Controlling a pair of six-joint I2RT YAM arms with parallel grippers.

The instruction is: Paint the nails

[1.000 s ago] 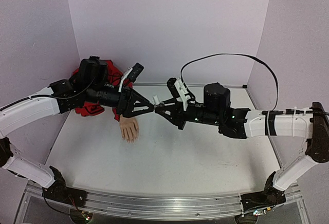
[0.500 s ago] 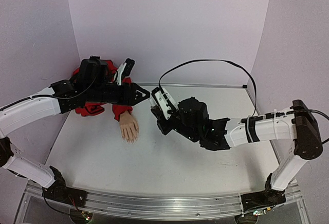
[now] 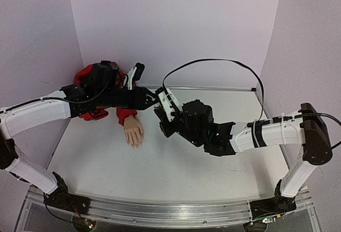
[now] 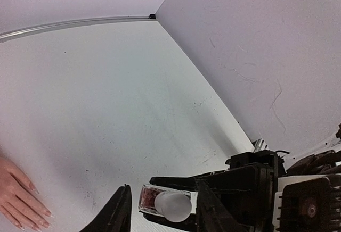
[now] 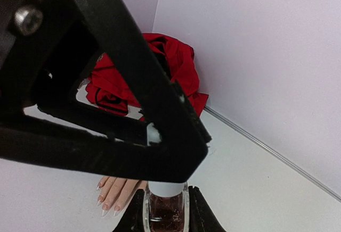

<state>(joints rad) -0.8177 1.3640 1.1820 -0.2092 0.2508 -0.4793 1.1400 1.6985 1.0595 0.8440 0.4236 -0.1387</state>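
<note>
**Top view, whole layout:** you see the mannequin hand (image 3: 133,133) lying palm down near the worktop's (image 3: 170,179) far left corner. Its red sleeve (image 3: 88,75) is bunched into that corner. Both tools meet just right of it.

**Left wrist view:** the left tool (image 4: 162,189) has its fingers straddling the white cap (image 4: 173,205). You cannot tell whether they press it.

**Right wrist view:** the right tool (image 5: 167,195) pinches the polish bottle (image 5: 166,218), which has dark reddish contents.

**Nails (image 5: 105,208):** tiny and pale pink, at the fingertips pointing toward the near edge. They show in both wrist views but are too small to make out from the top.
</note>
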